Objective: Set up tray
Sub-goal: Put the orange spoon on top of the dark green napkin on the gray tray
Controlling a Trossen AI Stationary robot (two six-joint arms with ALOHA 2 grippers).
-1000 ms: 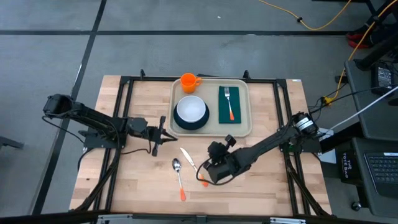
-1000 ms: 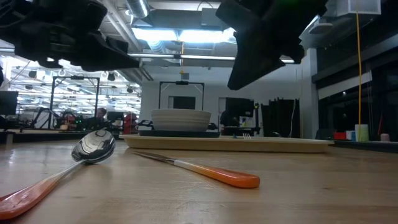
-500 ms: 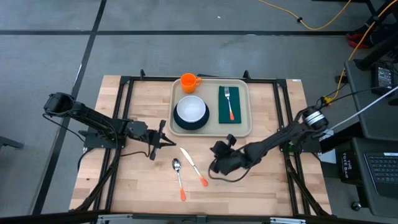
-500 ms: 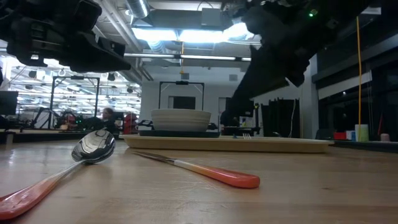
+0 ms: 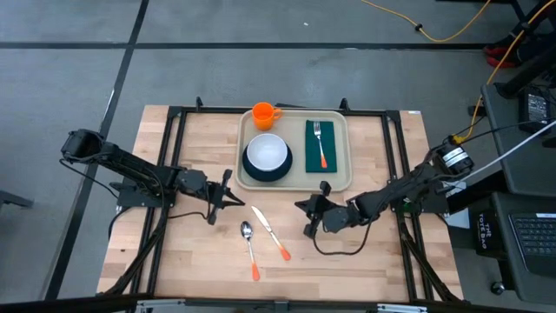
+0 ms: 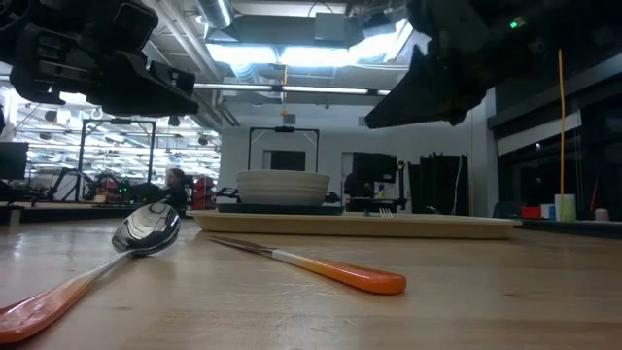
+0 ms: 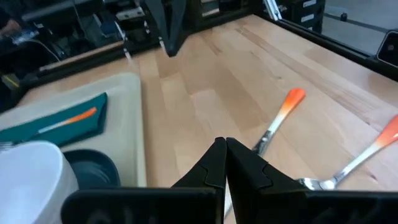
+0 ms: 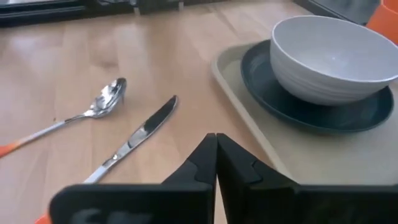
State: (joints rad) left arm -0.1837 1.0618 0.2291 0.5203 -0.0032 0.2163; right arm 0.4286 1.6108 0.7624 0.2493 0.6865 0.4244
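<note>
1. The right pincer [image 5: 310, 216] hangs above bare counter [image 5: 365, 269] just in front of the tray's near right corner, its fingers pressed tight together with nothing between them; a second ago it sat lower and nearer the knife's orange handle, and it has since drawn back toward the right and risen.
2. The left pincer [image 5: 222, 195] hovers off the tray's near left corner, fingers likewise closed on nothing; it has barely shifted.
3. The knife [image 5: 270, 232] and spoon [image 5: 250, 250] lie on the counter between the two pincers, close but apart, orange handles toward the front edge; neither has moved.
4. The tray [image 5: 339, 178] sits at the back centre of the counter, carrying a white bowl [image 5: 266, 153] on a dark plate [image 5: 252, 175], and a fork [image 5: 320, 143] on a green napkin [image 5: 311, 161]; an orange cup [image 5: 264, 114] stands at its far left corner.
5. Open wood runs along the front and both sides.
</note>
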